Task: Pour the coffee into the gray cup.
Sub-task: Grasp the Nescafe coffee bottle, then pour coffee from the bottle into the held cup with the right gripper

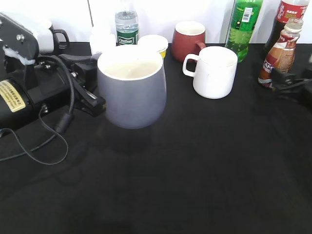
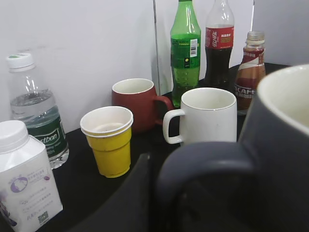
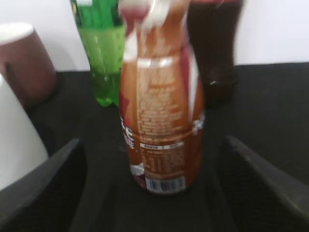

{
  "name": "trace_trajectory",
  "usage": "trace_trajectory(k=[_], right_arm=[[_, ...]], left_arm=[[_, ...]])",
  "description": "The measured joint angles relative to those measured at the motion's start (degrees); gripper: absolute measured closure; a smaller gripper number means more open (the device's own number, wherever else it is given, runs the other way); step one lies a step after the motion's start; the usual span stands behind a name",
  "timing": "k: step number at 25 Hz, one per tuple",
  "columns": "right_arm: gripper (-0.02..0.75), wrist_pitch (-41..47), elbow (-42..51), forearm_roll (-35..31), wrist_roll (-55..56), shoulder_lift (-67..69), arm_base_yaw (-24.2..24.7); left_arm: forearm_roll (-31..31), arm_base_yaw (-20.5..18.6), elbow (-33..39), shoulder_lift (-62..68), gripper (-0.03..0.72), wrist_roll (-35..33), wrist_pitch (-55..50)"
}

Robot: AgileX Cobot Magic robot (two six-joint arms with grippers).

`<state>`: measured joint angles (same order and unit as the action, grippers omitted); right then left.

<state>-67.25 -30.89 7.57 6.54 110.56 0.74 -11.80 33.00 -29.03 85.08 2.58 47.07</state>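
The gray cup [image 1: 131, 92] is left of centre in the exterior view, white inside. Its loop handle [image 2: 207, 164] fills the front of the left wrist view. My left gripper [image 1: 95, 100] is at the handle side. One black finger [image 2: 137, 198] lies against the handle, and the other finger is hidden. The coffee bottle [image 1: 280, 53] stands uncapped at the far right on the black table. In the right wrist view the bottle [image 3: 161, 121] is blurred. It stands between the spread fingers of my right gripper [image 3: 152, 145], with a gap on each side.
A white mug [image 1: 214, 73] and a dark red mug [image 1: 189, 41] stand between the cup and the coffee. A green bottle [image 1: 243, 24] and a cola bottle [image 1: 287, 14] stand behind them. A water bottle [image 1: 126, 24], a yellow paper cup [image 2: 108, 140] and a white milk bottle [image 2: 24, 179] stand behind the gray cup.
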Motion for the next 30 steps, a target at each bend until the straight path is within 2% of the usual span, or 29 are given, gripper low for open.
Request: trace_trajectory(k=[7, 14, 17, 19, 26, 30], right_arm=[[0.076, 2.3, -12.7, 0.9, 0.0, 9.7, 0.0], [0.096, 2.8, -20.3, 1.3, 0.7, 15.4, 0.0], [0.171, 3.2, -20.8, 3.0, 1.2, 17.4, 0.0], [0.192, 3.1, -20.8, 3.4, 1.2, 17.4, 0.0], [0.204, 0.7, -20.8, 4.0, -0.6, 17.9, 0.0], [0.204, 0.5, -17.8, 5.7, -1.7, 9.4, 0.0]], left_arm=[[0.0, 0.0, 0.0, 0.0, 0.637, 0.0, 0.0], [0.0, 0.0, 0.0, 0.0, 0.637, 0.0, 0.0], [0.0, 0.0, 0.0, 0.0, 0.637, 0.0, 0.0], [0.0, 0.0, 0.0, 0.0, 0.637, 0.0, 0.0], [0.0, 0.0, 0.0, 0.0, 0.637, 0.0, 0.0], [0.0, 0.0, 0.0, 0.0, 0.637, 0.0, 0.0]])
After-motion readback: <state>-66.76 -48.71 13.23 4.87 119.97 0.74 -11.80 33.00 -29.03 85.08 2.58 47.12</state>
